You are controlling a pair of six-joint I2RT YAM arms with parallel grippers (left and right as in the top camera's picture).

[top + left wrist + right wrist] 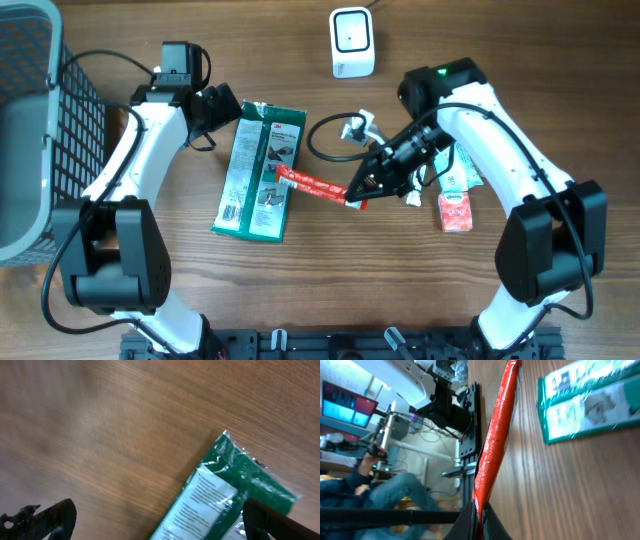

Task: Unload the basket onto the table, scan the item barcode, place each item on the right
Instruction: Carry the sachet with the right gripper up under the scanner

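Overhead, the red stick packet (312,184) is held by one end in the right claw (358,192), which is clamped shut on it. Its free end reaches over the green packet (258,172), well apart from the white scanner (352,42) at the far side of the table (320,290). Gripped so near its tip, it could swivel or sag and turn its barcode away. The left claw (226,108) hovers wide open and empty beside the green packet. The right wrist and overhead views show the pinch on the packet's very end; no view shows a barcode.

A slim, glossy red stick packet (315,185), pinched at one end, slants diagonally, well apart from the white scanner (352,42).
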